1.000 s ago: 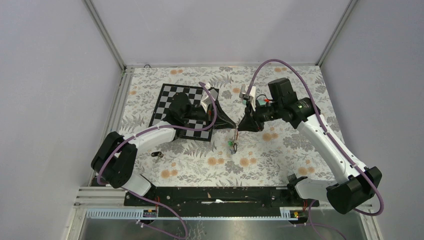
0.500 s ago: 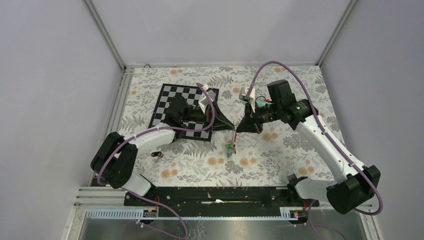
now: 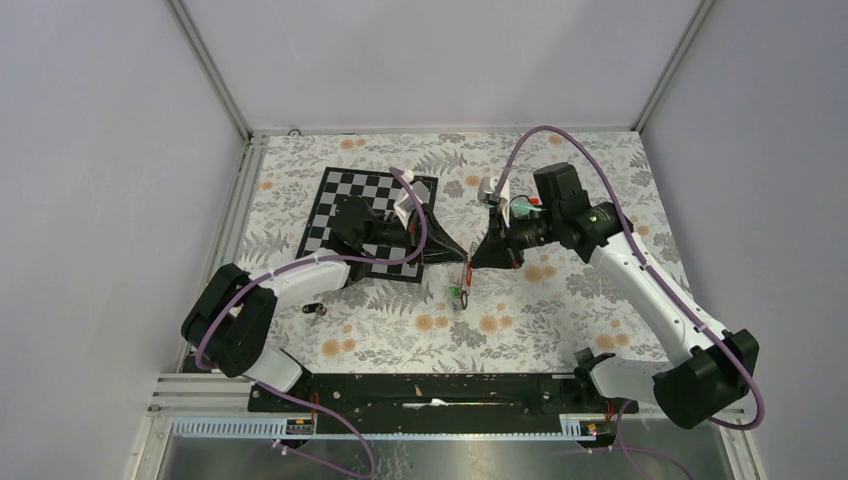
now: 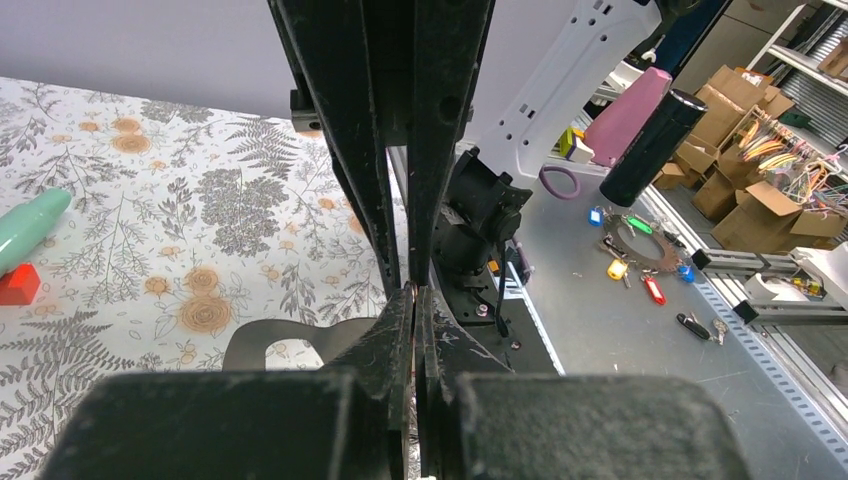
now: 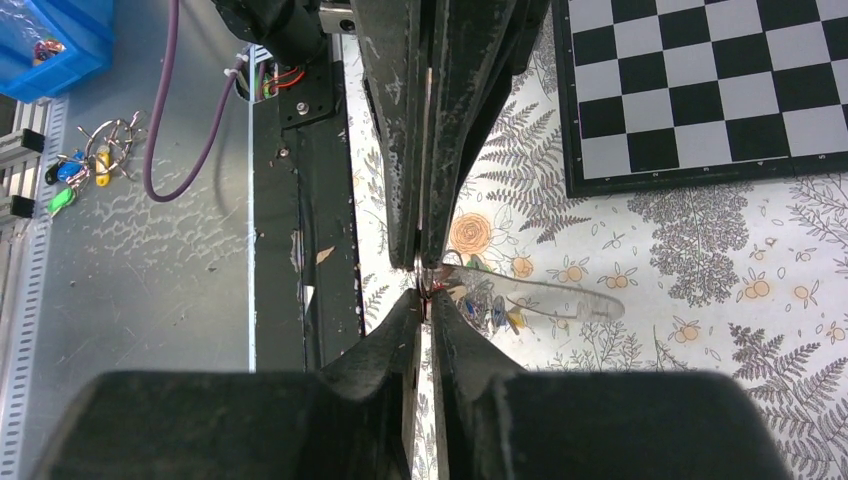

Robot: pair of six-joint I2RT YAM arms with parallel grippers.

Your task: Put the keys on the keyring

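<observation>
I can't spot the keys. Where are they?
Top view, mid-table: the keys dangle just below where left gripper and right gripper tips meet, right of the chessboard.

My left gripper (image 3: 462,256) and right gripper (image 3: 477,259) meet tip to tip, keys (image 3: 460,291) dangling beneath, the keyring pinched by both. Chessboard (image 3: 335,195) and tube (image 3: 520,208) crowd the far side. I find the near table (image 3: 560,315) open.

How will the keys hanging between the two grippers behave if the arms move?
The keys dangle loose under the keyring, which the left gripper and right gripper both pinch, so they will probably swing with any move. The ring looks like thin wire, likely to flex. The small bunch seems light.
</observation>
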